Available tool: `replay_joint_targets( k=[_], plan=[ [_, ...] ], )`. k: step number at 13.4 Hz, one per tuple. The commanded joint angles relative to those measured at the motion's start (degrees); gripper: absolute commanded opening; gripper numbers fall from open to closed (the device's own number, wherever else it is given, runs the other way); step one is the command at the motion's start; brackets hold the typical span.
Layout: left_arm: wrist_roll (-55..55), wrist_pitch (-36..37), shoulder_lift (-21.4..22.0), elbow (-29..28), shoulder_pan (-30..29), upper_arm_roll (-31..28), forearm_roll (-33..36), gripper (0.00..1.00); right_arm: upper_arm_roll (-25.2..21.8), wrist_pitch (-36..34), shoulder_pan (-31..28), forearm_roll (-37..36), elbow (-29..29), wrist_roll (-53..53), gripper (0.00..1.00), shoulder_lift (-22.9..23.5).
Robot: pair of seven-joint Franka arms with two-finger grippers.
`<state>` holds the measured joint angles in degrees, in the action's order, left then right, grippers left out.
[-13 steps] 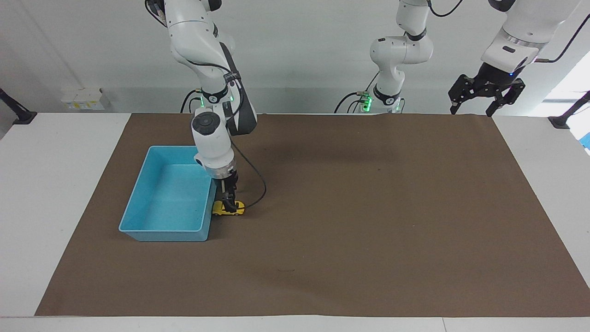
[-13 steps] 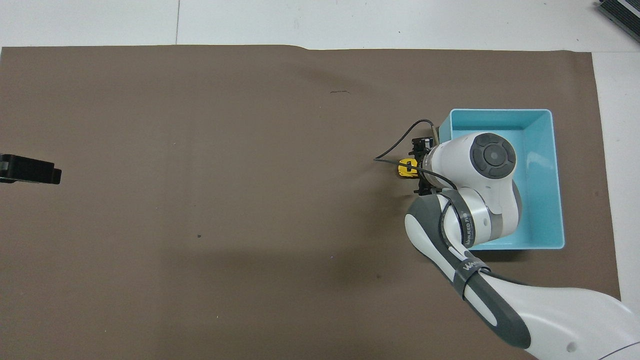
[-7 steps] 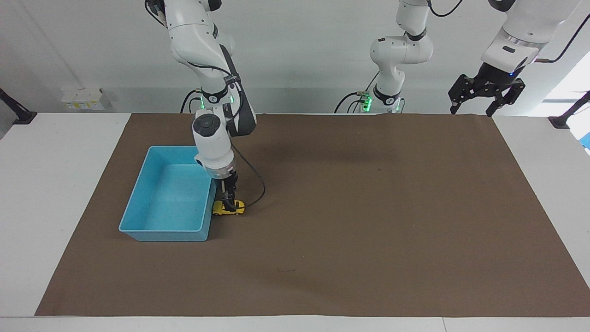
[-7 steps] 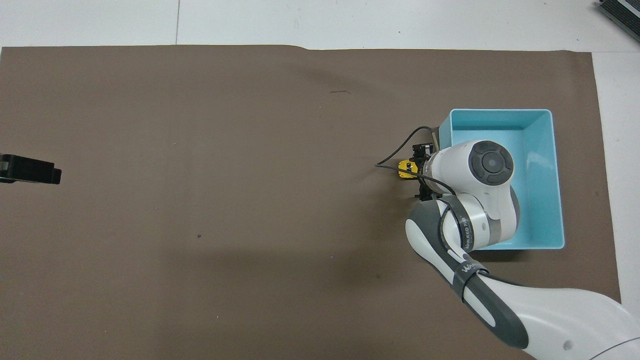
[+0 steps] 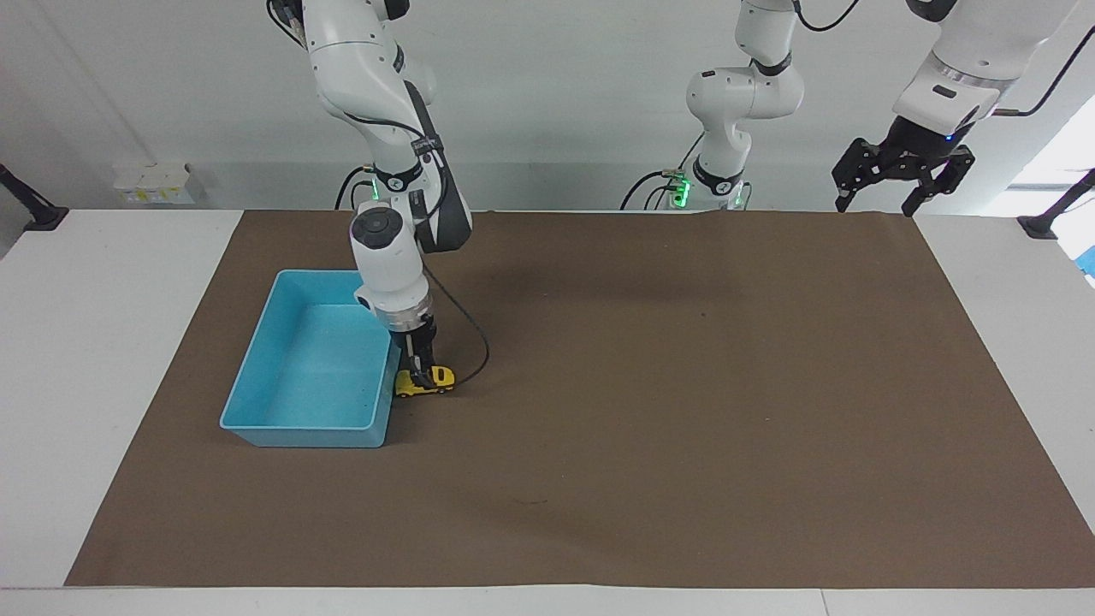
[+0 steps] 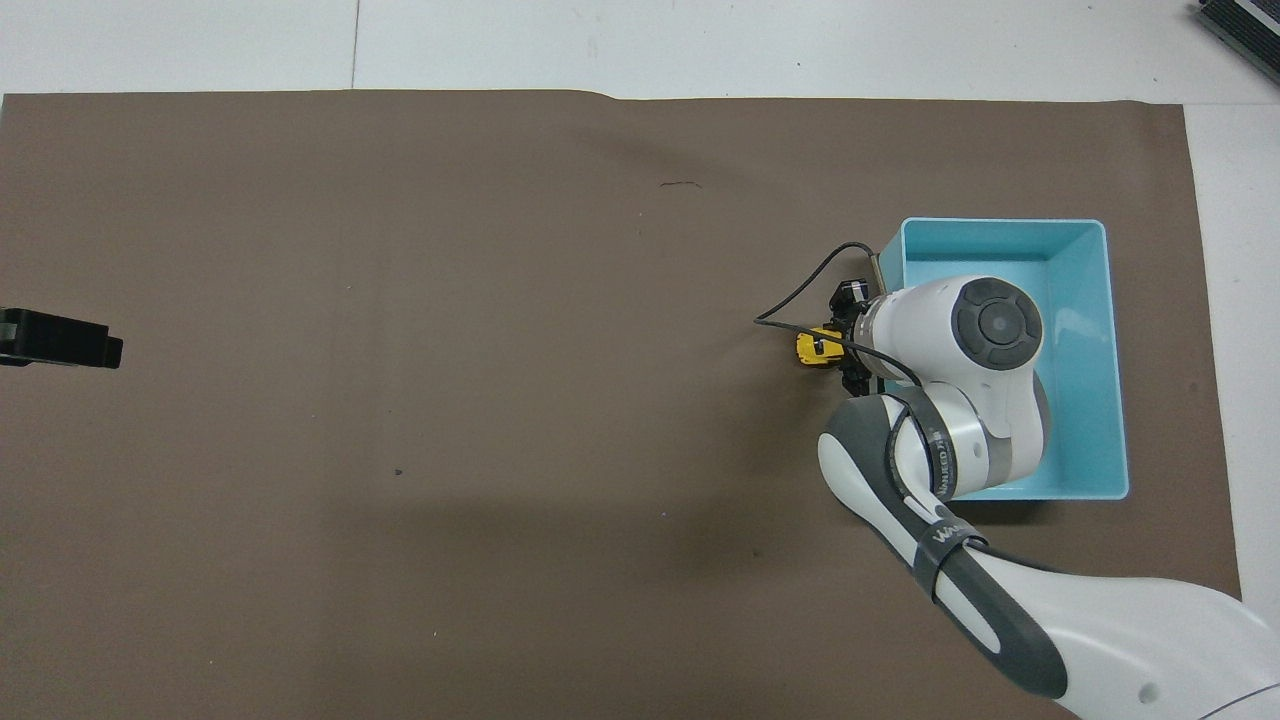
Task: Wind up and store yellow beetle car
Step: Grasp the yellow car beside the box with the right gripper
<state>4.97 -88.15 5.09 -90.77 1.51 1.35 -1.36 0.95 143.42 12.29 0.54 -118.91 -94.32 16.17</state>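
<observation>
The yellow beetle car [image 5: 432, 380] is beside the blue bin [image 5: 299, 435], at the side facing the left arm's end, and is flat on the brown mat. My right gripper [image 5: 419, 375] points straight down and is shut on the car. In the overhead view the right wrist hides part of the car [image 6: 812, 348] and part of the bin [image 6: 1115, 350]. The bin has nothing in it. My left gripper [image 5: 877, 204] waits open and empty, high over the mat's corner at the left arm's end. Only its tip [image 6: 60, 340] shows in the overhead view.
A brown mat [image 5: 684, 428] covers most of the white table [image 5: 85, 342]. A black cable [image 5: 479, 351] loops from the right wrist down beside the car.
My right gripper has come down a little and closed on the car. The car has turned a little on the mat. The left arm has not moved.
</observation>
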Motion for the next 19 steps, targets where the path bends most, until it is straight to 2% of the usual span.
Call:
replay_joint_targets(
  k=[1,4,9,17,19],
  plan=[
    [-0.4,0.7,0.1,0.2,-0.7,0.5,0.1,1.00,0.3,-2.0,-0.8,-0.8,0.7,1.2,0.00,0.1],
    [-0.4,0.7,0.1,0.2,-0.7,0.5,0.1,1.00,0.3,-6.2,-0.5,-0.8,3.8,1.8,0.00,-0.3],
    [-0.4,0.7,0.1,0.2,-0.7,0.5,0.1,1.00,0.8,-8.9,0.5,0.2,4.6,6.3,0.00,-2.1],
    [-0.4,0.7,0.1,0.2,-0.7,0.5,0.1,1.00,2.4,-17.6,0.1,6.0,5.1,15.7,0.00,-9.4],
    [-0.4,0.7,0.1,0.2,-0.7,0.5,0.1,1.00,2.4,-22.6,-0.1,6.1,7.3,17.8,0.00,-10.9]
  ],
)
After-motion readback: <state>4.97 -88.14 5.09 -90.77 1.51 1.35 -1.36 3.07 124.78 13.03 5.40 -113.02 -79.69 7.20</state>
